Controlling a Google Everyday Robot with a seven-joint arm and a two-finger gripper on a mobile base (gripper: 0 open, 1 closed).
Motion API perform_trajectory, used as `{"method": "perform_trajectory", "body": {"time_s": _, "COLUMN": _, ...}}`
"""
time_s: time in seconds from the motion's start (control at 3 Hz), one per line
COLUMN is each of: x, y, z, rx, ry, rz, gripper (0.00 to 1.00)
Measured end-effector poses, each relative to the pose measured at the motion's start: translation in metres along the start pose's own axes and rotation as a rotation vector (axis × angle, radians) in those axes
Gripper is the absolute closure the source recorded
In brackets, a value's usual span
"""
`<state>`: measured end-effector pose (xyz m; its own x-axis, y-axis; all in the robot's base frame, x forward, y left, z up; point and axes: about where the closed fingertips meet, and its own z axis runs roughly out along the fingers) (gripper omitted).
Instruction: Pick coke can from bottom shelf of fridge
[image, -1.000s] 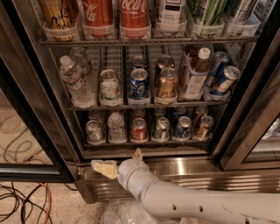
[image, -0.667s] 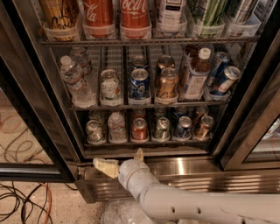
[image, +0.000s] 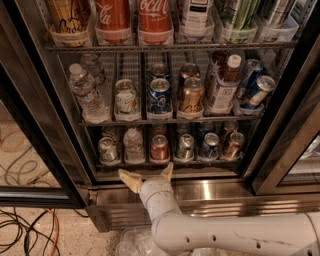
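The coke can (image: 159, 148), small and red with a silver top, stands in the middle of the bottom shelf (image: 170, 162) of the fridge (image: 50, 100), between other cans in clear holders. My gripper (image: 148, 175) sits just below and in front of the shelf's steel lip, a little left of the can. Its two tan fingers (image: 129, 179) are spread wide apart and hold nothing. The white arm reaches in from the lower right.
The middle rack holds a water bottle (image: 86, 92), a blue can (image: 159, 96), a copper can (image: 191, 97) and bottles. Tall Coca-Cola cans (image: 132, 17) stand on top. Black door frames flank the opening; cables (image: 22, 235) lie on the floor at left.
The gripper has shifted slightly; it stays at the front lip of the bottom shelf, fingers still spread. No can has moved.
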<state>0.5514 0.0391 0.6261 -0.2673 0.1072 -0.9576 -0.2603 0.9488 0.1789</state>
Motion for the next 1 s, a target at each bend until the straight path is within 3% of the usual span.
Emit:
{"method": "perform_trajectory", "body": {"time_s": 0.33, "x": -0.012, "y": -0.035, "z": 0.004, "rx": 0.131, "ry": -0.084, "rz": -0.049, "gripper": 0.00}}
{"method": "perform_trajectory", "body": {"time_s": 0.67, "x": -0.012, "y": -0.035, "z": 0.004, "rx": 0.131, "ry": -0.084, "rz": -0.049, "gripper": 0.00}}
{"method": "perform_trajectory", "body": {"time_s": 1.0, "x": -0.013, "y": -0.037, "z": 0.017, "rx": 0.164, "ry": -0.104, "rz": -0.047, "gripper": 0.00}}
